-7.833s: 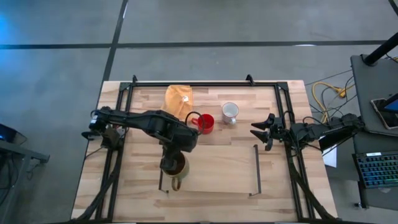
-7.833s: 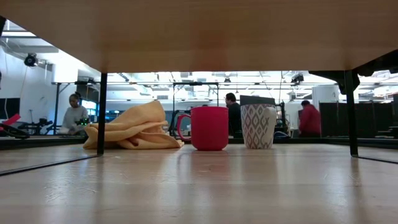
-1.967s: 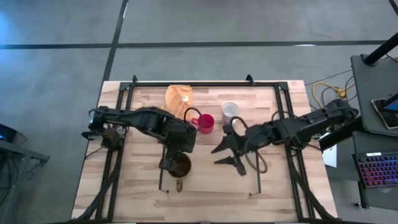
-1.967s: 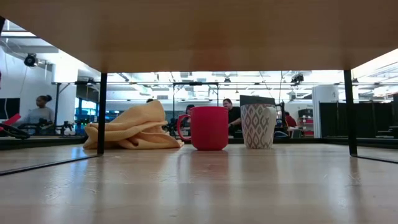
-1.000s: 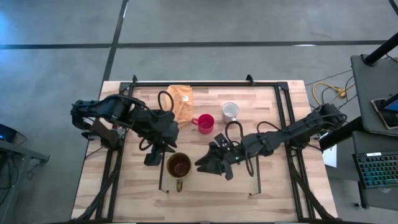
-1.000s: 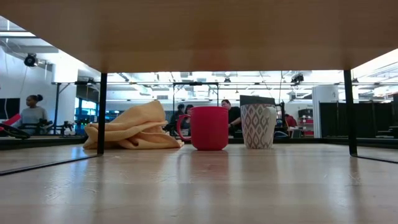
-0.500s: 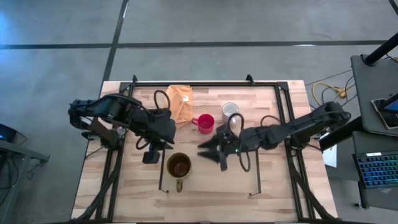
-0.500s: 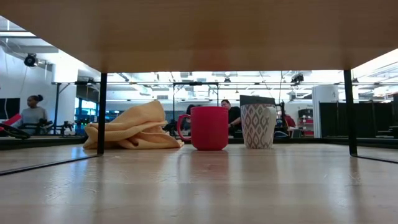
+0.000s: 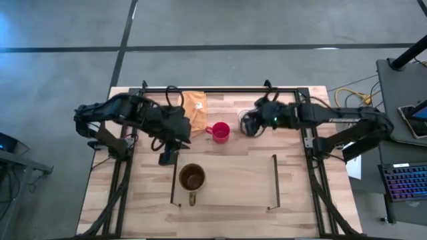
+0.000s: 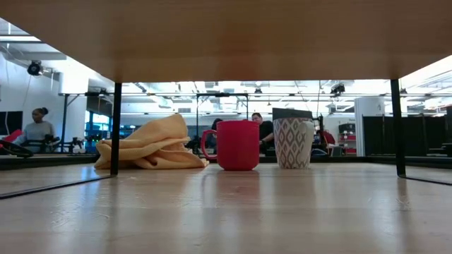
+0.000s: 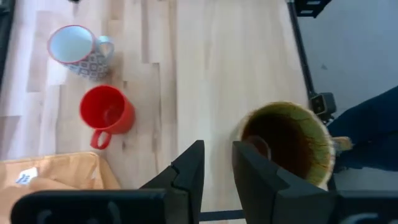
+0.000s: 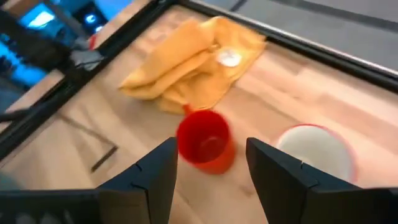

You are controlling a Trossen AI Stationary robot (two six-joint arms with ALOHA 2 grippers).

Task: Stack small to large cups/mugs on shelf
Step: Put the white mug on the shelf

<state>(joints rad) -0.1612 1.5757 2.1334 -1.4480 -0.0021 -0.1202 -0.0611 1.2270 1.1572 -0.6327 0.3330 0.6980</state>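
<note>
I count one mug of three done. The olive-brown mug (image 9: pixel 191 179) stands upright on the shelf (image 9: pixel 233 180), near its left rail, handle pointing toward the front edge of the table.

The white mug (image 9: pixel 248 121) and the red mug (image 9: pixel 220 132) are both off the shelf, on the table behind its back edge, standing upright. The red one sits nearer the yellow cloth (image 9: pixel 193 107), the white one on its far side, a little apart from it.

My right gripper (image 12: pixel 211 163) hovers above those two mugs, just beside the white one. Its fingers are partly open and hold nothing; in its wrist view the red mug shows between them and the white mug past one finger.

My left gripper (image 9: pixel 167 157) is off the shelf, beside the left rail, empty, with a narrow gap between its fingers.

What I judge is left: the white mug goes into the olive-brown one, then the red mug into the white.
</note>
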